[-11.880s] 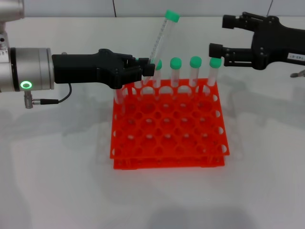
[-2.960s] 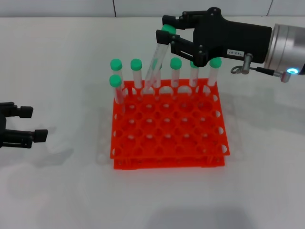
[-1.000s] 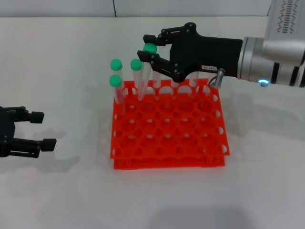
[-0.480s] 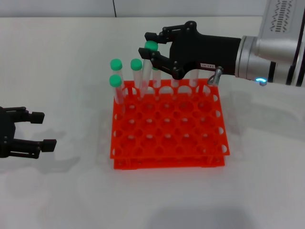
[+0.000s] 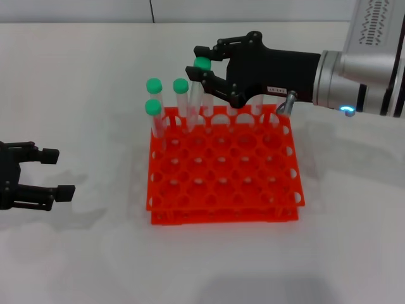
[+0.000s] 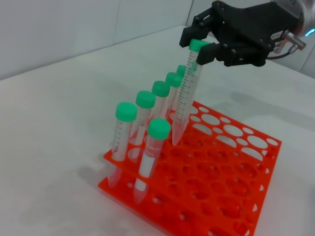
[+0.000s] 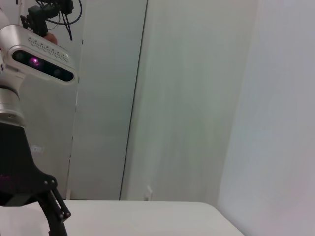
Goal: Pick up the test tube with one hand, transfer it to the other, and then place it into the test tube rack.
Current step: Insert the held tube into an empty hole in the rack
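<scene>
Over the orange rack (image 5: 221, 168), your right gripper (image 5: 204, 65) has fingers clamped on the tube's (image 5: 196, 95) cap; handover done, seating remains. Left gripper (image 5: 52, 172) idles, fingers apart.

Rack (image 5: 224, 174) is a loud orange-red all over. Every tube has a bright green cap, and the test tube (image 5: 196, 95) is see-through with thin dark graduation marks down its side. Right gripper (image 5: 204, 61) is matte black with a little white label, on a silver wrist. Left gripper (image 5: 54, 172) is plain black. Worktop (image 5: 95, 76) is off-white.
</scene>
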Tool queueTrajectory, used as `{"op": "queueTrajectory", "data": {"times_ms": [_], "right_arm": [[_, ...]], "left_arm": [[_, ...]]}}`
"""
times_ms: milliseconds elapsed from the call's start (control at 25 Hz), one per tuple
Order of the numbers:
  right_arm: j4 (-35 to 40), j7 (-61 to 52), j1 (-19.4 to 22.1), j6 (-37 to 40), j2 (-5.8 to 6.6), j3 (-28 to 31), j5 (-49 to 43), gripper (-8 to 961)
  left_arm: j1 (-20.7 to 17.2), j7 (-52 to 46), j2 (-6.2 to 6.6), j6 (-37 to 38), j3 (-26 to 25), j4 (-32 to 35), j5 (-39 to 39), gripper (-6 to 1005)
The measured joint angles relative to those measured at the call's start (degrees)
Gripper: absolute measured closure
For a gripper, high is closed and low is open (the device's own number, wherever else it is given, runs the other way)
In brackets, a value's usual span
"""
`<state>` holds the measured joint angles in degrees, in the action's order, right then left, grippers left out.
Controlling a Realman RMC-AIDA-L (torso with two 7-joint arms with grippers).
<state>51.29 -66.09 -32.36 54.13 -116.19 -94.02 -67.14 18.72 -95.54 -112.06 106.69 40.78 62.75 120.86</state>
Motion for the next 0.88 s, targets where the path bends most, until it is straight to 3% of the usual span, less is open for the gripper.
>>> {"op": "queueTrajectory", "data": {"times_ms": [880], "right_arm": [[0.45, 0.61, -0.43, -3.54, 0.00, -4.27, 3.58, 669]], "left_arm": [[0.00, 1.31, -0.09, 0.36, 0.00, -1.41, -0.08, 111]]}}
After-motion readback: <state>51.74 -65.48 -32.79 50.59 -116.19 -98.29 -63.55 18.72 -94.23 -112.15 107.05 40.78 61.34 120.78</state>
